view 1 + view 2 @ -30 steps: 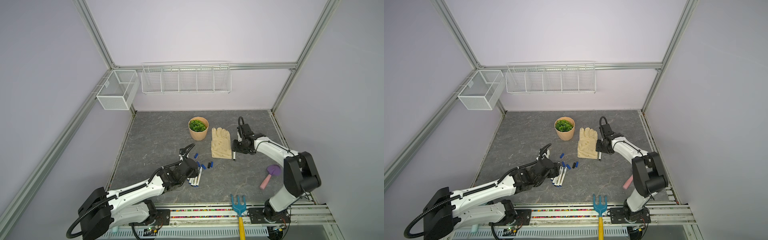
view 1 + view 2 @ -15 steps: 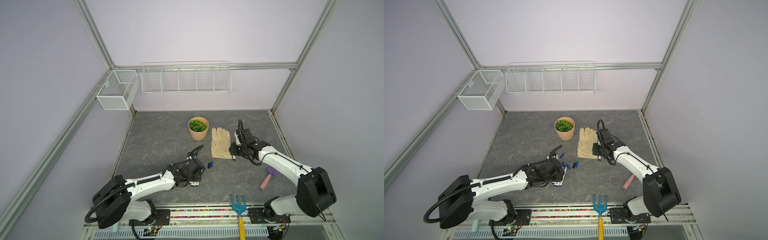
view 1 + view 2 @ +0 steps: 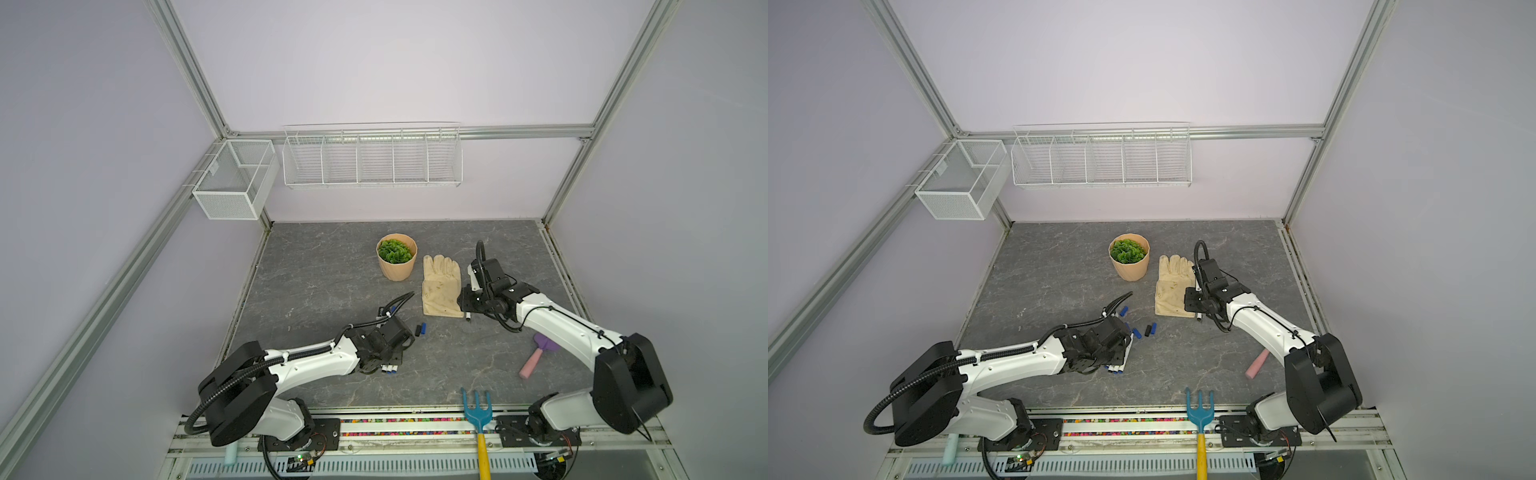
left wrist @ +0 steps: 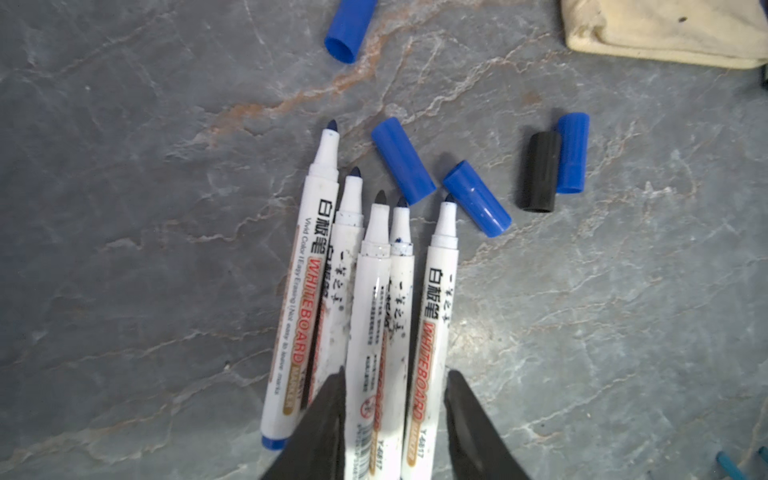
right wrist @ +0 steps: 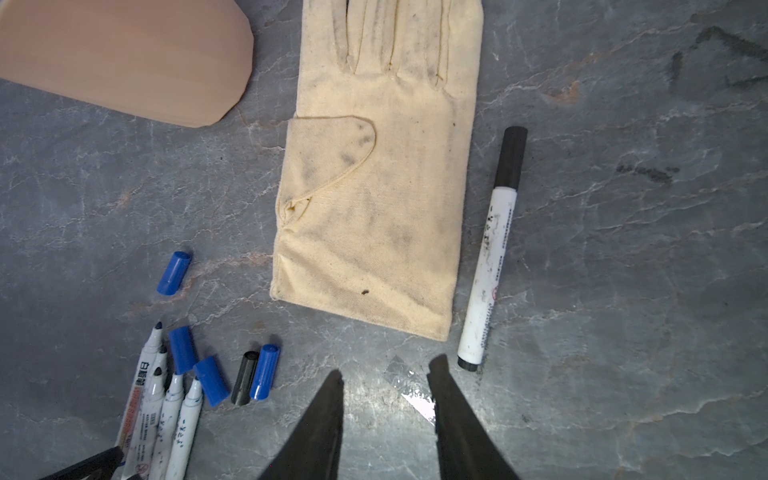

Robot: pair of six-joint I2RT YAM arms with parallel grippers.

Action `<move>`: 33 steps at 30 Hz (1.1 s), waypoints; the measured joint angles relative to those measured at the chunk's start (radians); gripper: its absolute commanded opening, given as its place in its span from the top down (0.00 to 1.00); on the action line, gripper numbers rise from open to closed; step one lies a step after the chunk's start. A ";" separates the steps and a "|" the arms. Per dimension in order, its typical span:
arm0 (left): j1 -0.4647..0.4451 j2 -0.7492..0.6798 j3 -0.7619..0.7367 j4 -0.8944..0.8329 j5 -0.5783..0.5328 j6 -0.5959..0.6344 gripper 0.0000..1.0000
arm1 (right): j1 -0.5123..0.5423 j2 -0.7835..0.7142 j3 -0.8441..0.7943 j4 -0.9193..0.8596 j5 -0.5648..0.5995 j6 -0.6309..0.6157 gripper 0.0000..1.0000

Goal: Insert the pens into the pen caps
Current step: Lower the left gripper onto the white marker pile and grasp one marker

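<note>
In the left wrist view several uncapped white pens lie bunched side by side on the grey table. My left gripper is open and straddles the three rightmost barrels, its fingers close beside them. Just past the pen tips lie loose pen caps, blue ones and a black one. Another blue cap lies farther off. In the right wrist view, one pen with a black cap on lies beside the glove. My right gripper hangs open and empty near its plug end.
A cream glove and a potted plant sit behind the pens. A purple-and-pink trowel lies at the right and a blue fork at the front edge. Wire baskets hang on the back wall.
My left gripper has moved over the bunched pens and its jaws have narrowed round them. My right gripper's jaws have narrowed a little, and its arm has shifted while staying by the capped pen.
</note>
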 measured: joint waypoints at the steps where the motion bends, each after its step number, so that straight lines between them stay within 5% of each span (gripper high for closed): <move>1: 0.000 0.000 0.000 0.000 0.000 0.000 0.69 | 0.000 0.000 -0.001 0.002 -0.001 0.000 0.62; 18: 0.000 0.075 0.019 -0.019 -0.019 -0.007 0.82 | 0.000 0.000 -0.008 0.015 -0.004 0.000 0.62; 33: 0.000 0.127 0.054 -0.042 -0.027 -0.007 0.84 | 0.000 -0.001 -0.016 0.019 -0.004 0.000 0.62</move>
